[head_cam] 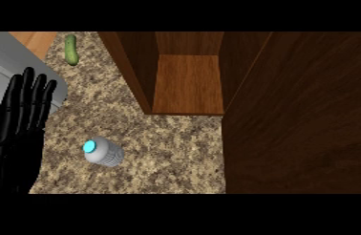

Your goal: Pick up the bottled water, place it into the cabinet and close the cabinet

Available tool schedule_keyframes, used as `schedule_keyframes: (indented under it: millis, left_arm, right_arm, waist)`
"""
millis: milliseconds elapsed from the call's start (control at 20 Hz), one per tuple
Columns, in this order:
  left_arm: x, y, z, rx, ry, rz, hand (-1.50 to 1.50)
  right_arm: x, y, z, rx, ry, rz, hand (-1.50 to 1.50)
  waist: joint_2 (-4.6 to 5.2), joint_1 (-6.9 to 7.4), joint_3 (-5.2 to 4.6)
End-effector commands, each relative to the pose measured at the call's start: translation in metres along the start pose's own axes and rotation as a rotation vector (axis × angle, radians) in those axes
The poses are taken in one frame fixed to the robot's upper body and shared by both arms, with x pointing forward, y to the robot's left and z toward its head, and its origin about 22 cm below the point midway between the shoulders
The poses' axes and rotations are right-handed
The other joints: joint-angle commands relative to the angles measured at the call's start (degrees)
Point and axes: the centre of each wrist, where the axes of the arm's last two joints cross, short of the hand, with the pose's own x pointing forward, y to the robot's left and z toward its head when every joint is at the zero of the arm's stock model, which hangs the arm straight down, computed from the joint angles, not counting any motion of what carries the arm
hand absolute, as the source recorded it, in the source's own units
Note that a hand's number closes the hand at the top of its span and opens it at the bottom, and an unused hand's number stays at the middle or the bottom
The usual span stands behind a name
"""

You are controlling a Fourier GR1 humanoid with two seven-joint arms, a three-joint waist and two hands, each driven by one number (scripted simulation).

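The bottled water (103,151) stands on the speckled granite counter (162,148), seen from above: a grey ribbed body with a cyan cap. The wooden cabinet (187,83) is at the upper middle, its inside open and bare, with the dark door (292,114) swung out along the right side. My left hand (21,129) shows at the left edge, open with fingers straight and pointing up, resting apart from the bottle, which is to its right. My right hand is not in view.
A green cucumber (71,49) lies on the counter at the upper left. A grey sink or tray edge (28,62) sits at the far left behind my hand. The open door reaches down to the front of the counter on the right.
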Motion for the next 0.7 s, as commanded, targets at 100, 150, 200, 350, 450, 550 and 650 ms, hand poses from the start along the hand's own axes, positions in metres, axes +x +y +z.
schedule_keyframes:
  millis: [100,150,200,350,450,550,650]
  left_arm:
    - [0.008,0.030,0.010,-0.185,-0.056,0.126,-1.50]
    - [0.005,0.026,-0.001,-0.253,-0.074,0.163,-1.50]
    - [0.007,0.031,0.002,-0.305,-0.092,0.192,-1.50]
    - [-0.021,0.034,0.026,-0.374,0.185,0.287,-1.50]
    - [-0.020,0.048,0.035,-0.353,0.195,0.324,-1.50]
    - [-0.003,0.061,0.038,-0.398,0.207,0.335,-1.50]
    - [0.001,0.062,0.051,-0.396,0.219,0.334,-1.50]
  right_arm:
    - [0.001,-0.002,0.011,0.022,-0.036,-0.044,-1.50]
    - [0.007,-0.002,0.008,0.031,-0.047,-0.073,-1.50]
    - [0.016,0.001,0.020,0.024,-0.051,-0.085,-1.50]
    - [0.005,0.011,0.031,0.133,0.190,-0.209,-1.50]
    - [0.016,0.000,0.048,0.138,0.224,-0.202,-1.50]
    - [0.040,-0.002,0.052,0.118,0.223,-0.227,-1.50]
    - [0.050,-0.010,0.070,0.112,0.227,-0.228,-1.50]
  waist:
    - [-0.02,-0.33,0.86]
    - [0.02,-0.75,0.84]
    - [-0.17,-1.08,0.81]
    - [0.04,-0.59,0.78]
    - [-0.16,-0.93,0.84]
    - [-0.21,-0.72,0.86]
    - [-0.18,-0.81,0.90]
